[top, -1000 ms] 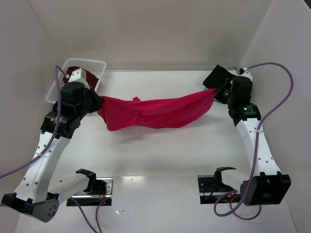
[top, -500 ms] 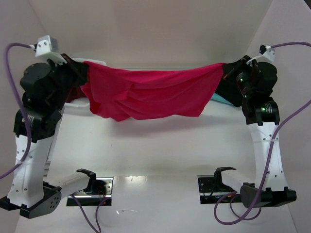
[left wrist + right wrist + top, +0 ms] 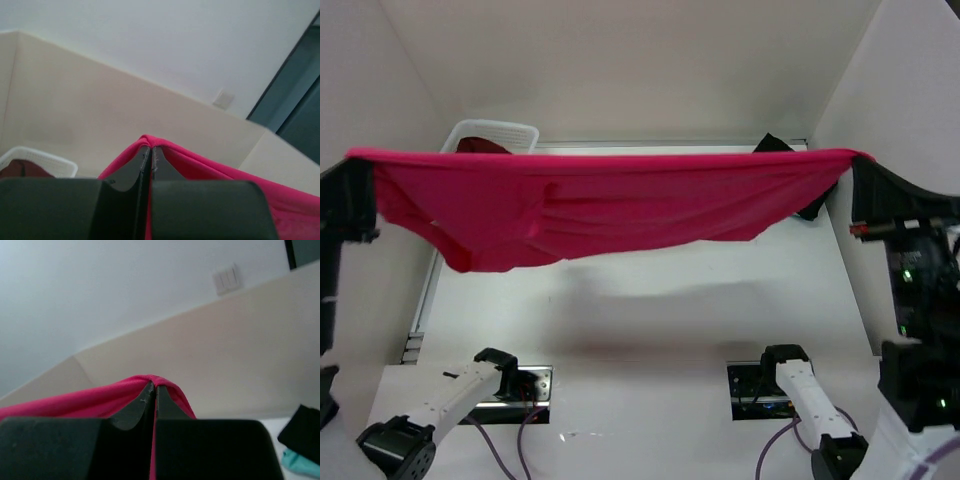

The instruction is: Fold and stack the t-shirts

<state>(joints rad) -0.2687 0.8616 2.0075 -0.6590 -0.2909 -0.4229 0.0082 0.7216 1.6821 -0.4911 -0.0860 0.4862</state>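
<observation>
Early going, by the look of it: two folded, a stack begun. Stretched taut across the upper middle of the overhead frame, clear above the smooth white tabletop (image 3: 650, 320): the bright crimson-pink soft cloth t-shirt (image 3: 610, 205), lower edge sagging left of centre. Pinched fully closed on its bunched end at the left edge, the left gripper (image 3: 151, 150); clamped just as tight on the other end at the right edge, the right gripper (image 3: 154, 387). Upper left, a dark maroon cloth shirt (image 3: 480, 146) in the white plastic lattice basket (image 3: 515, 130). Upper right, a folded black shirt (image 3: 775, 145), with a teal one (image 3: 300, 462) just beneath it, lower right of the right wrist view. Two left to fold. Plain pale walls on three sides; a white switch plate (image 3: 226, 277) on the room wall beyond.
</observation>
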